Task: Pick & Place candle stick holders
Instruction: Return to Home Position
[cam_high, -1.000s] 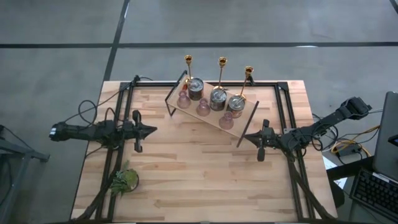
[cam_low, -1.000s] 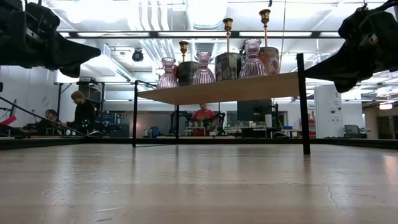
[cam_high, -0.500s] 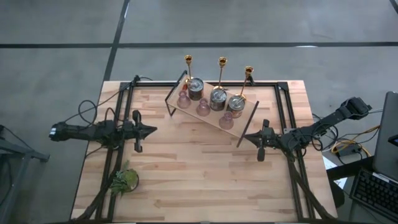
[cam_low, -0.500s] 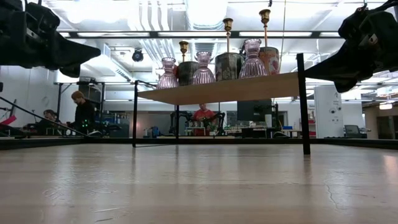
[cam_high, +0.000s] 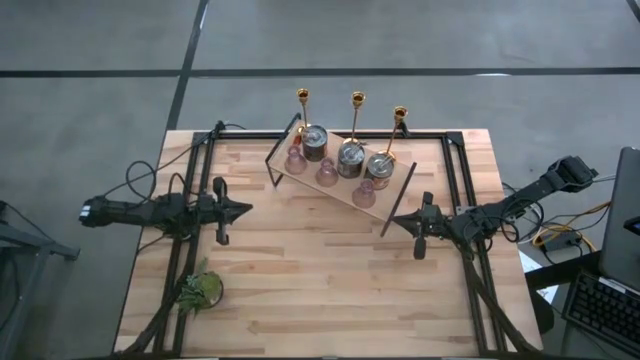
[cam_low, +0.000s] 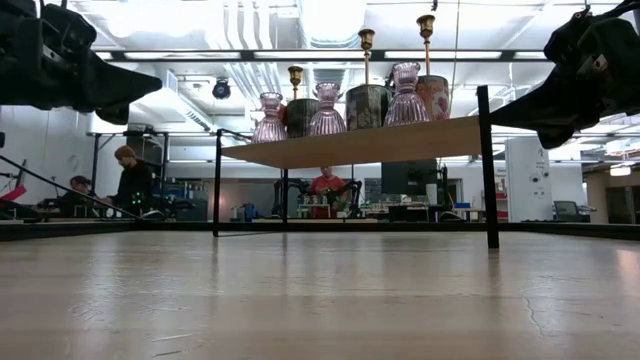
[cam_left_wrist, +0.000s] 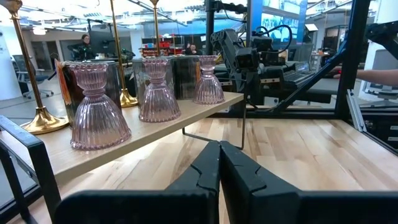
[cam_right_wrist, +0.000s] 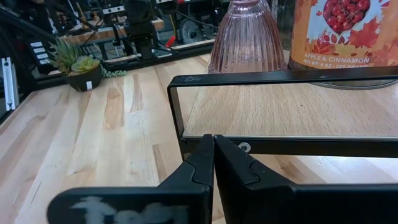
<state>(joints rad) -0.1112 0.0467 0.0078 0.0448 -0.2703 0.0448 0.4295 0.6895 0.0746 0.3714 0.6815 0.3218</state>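
Note:
A wooden shelf (cam_high: 340, 185) on a black metal frame stands at the table's far middle and carries the candle stick holders. These are three slim gold candlesticks (cam_high: 357, 99) and three pink glass ones (cam_high: 327, 173), with three squat scented candles in printed jars among them. Seen from table height, all of them stand upright on the board (cam_low: 370, 140). My left gripper (cam_high: 245, 210) hovers shut at the table's left, pointing level toward the shelf, with the pink holders (cam_left_wrist: 158, 93) ahead of it. My right gripper (cam_high: 397, 222) hovers shut just off the shelf's right end frame (cam_right_wrist: 180, 112).
A small green plant (cam_high: 200, 290) in a pot stands near the table's front left corner. Black frame rails (cam_high: 190, 200) run along the table's left and right sides. People sit in the room beyond the table (cam_low: 128, 175).

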